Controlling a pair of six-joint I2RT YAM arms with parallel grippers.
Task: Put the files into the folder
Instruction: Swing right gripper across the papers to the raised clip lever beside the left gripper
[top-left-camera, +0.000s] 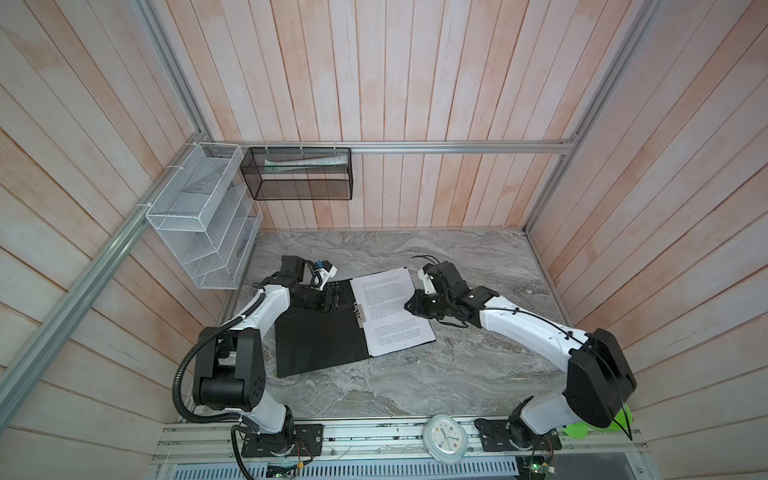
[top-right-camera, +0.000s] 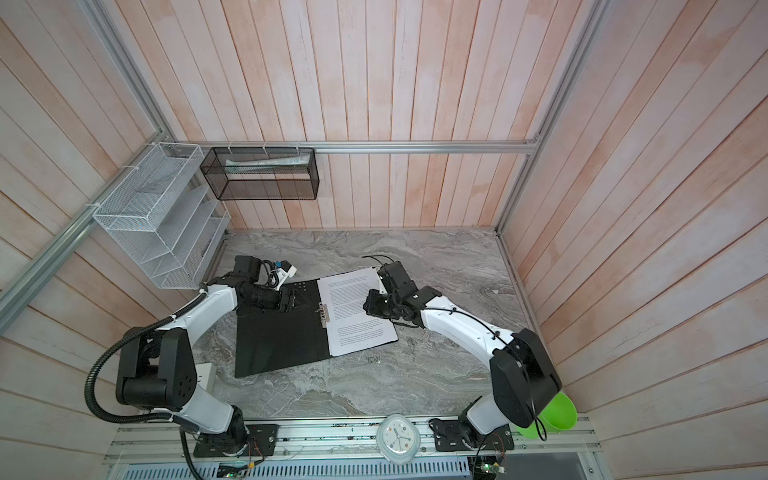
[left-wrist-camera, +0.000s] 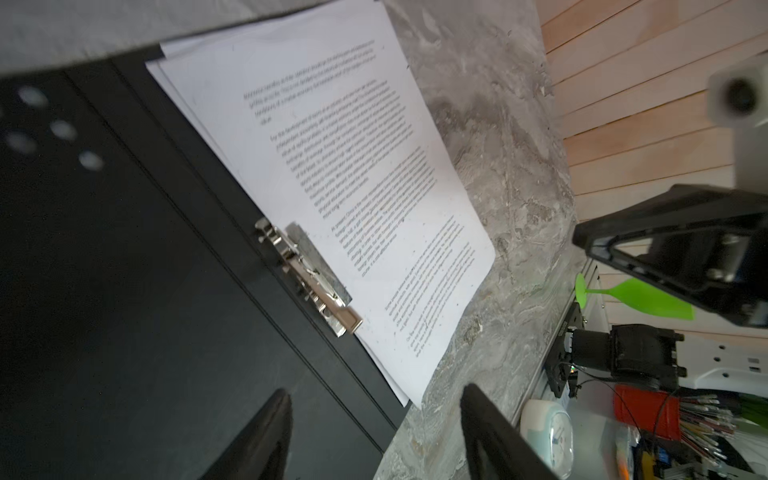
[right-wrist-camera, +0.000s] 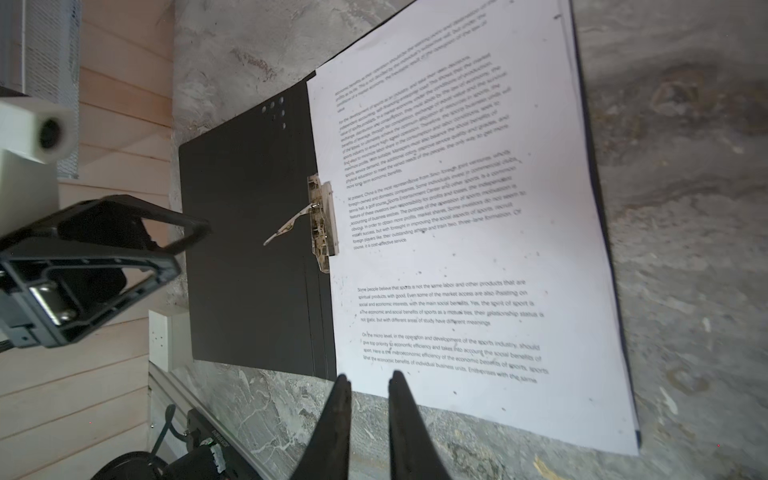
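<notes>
Left gripper (left-wrist-camera: 374, 390) is hanging open, right gripper (right-wrist-camera: 369, 375) barely apart, empty. Your files (right-wrist-camera: 457, 249) are lying in the folder (right-wrist-camera: 241, 270), clip (right-wrist-camera: 322, 220) seemingly waiting.

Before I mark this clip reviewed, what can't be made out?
- Folder outer cover: face down in every view.
- Folder's other half: covered by the files.
- Files' text: too small in both top views.
- Left end effector: black on black folder in both top views, jaws indistinct.
- Clip: whether it pins the files, unclear in either wrist view.
</notes>
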